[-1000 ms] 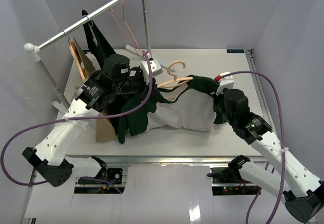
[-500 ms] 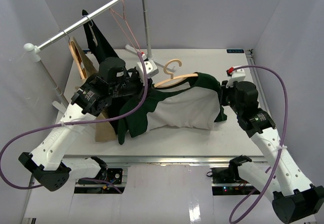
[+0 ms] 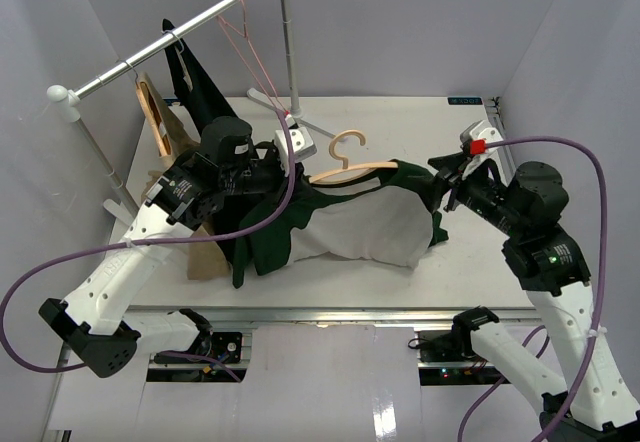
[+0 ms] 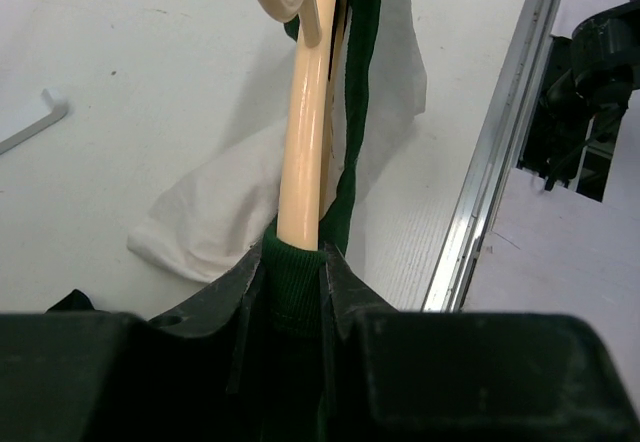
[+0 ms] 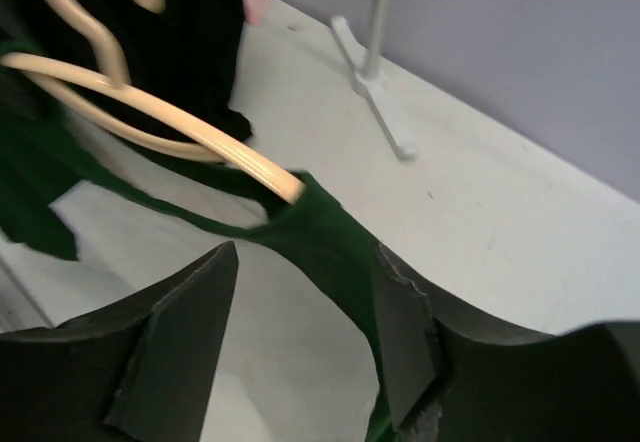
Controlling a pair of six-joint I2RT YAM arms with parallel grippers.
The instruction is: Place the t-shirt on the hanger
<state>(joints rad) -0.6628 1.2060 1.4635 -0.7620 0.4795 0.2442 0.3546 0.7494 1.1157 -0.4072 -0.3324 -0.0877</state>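
The wooden hanger point(image 3: 352, 169) hangs level over the table, its hook point(image 3: 347, 143) pointing up. The green and white t-shirt point(image 3: 365, 227) drapes from it, with the collar threaded over both arms. My left gripper point(image 3: 292, 165) is shut on the hanger's left arm point(image 4: 306, 132) through the ribbed green collar point(image 4: 293, 280). In the right wrist view the hanger's right end point(image 5: 262, 169) pokes into the shirt's green shoulder point(image 5: 335, 232). My right gripper point(image 5: 305, 262) stands open just behind that shoulder; the cloth runs past its right finger point(image 5: 400, 327). From above, the right gripper point(image 3: 445, 182) sits at the shirt's right edge.
A clothes rail point(image 3: 170, 47) crosses the back left, carrying a pink wire hanger point(image 3: 240, 37), a black garment point(image 3: 195, 82) and a tan garment point(image 3: 205, 254). The rail's foot point(image 3: 293, 122) stands behind the hanger. A metal rail point(image 3: 512, 167) edges the table's right side.
My right gripper has opened, let go of the shirt's right shoulder and moved up. The left gripper kept its hold, and the hanger shifted slightly right.
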